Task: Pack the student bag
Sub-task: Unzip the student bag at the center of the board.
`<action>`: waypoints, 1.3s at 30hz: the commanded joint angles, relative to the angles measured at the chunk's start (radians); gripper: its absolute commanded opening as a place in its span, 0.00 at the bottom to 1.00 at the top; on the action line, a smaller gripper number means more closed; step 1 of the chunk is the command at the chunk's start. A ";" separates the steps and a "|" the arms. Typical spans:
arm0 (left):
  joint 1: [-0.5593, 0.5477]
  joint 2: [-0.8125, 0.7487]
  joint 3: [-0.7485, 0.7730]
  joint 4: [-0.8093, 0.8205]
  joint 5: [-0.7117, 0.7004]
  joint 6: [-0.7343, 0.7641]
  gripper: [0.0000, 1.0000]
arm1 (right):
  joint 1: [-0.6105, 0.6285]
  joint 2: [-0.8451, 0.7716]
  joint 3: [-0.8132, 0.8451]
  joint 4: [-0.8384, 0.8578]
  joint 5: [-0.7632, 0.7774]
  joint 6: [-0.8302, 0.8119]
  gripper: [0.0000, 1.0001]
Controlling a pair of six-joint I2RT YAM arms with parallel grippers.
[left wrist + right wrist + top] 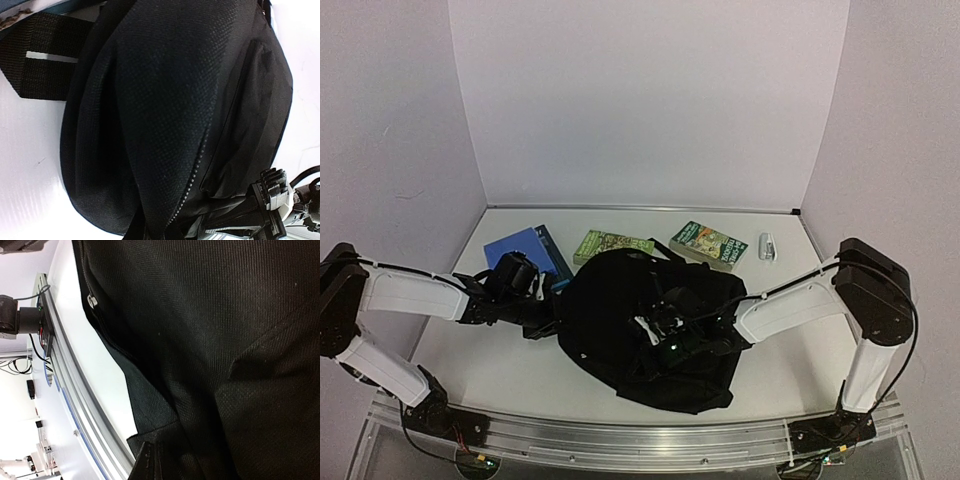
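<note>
The student bag (630, 320) is a large black backpack lying in the middle of the table. It fills the left wrist view (165, 100) and the right wrist view (210, 340). My left gripper (548, 312) is at the bag's left edge. Its fingers are hidden under fabric that bunches toward them along the zipper (200, 170), so it looks shut on the bag. My right gripper (667, 338) rests on top of the bag. Its dark fingertips (150, 465) are pressed together on a fold of the fabric near a zipper pull (91, 301).
A blue book (520, 250), a green book (610, 244) and another green book (709, 245) lie behind the bag, with a small white object (767, 247) at the far right. A black strap (40, 60) lies beside the bag. The table's metal front rail (65, 380) is close.
</note>
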 commanded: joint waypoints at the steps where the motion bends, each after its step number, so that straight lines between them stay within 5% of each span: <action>1: 0.007 -0.030 -0.006 0.089 0.038 0.038 0.00 | 0.006 -0.061 0.020 -0.010 0.008 0.001 0.06; 12: -0.016 -0.063 -0.030 0.191 0.310 0.125 0.05 | 0.004 -0.137 0.127 -0.011 0.332 0.108 0.34; 16: -0.029 -0.109 -0.002 0.025 0.221 0.144 0.19 | 0.003 -0.170 0.119 -0.023 0.490 0.155 0.36; 19: -0.027 -0.173 0.042 -0.163 0.043 0.154 0.40 | 0.004 -0.193 0.096 -0.031 0.542 0.164 0.38; 25: -0.005 -0.197 0.132 -0.247 -0.112 0.193 0.68 | 0.004 -0.202 0.077 -0.044 0.551 0.173 0.40; 39: 0.077 0.097 0.378 -0.345 -0.128 0.317 0.60 | 0.004 -0.237 0.057 -0.045 0.556 0.185 0.41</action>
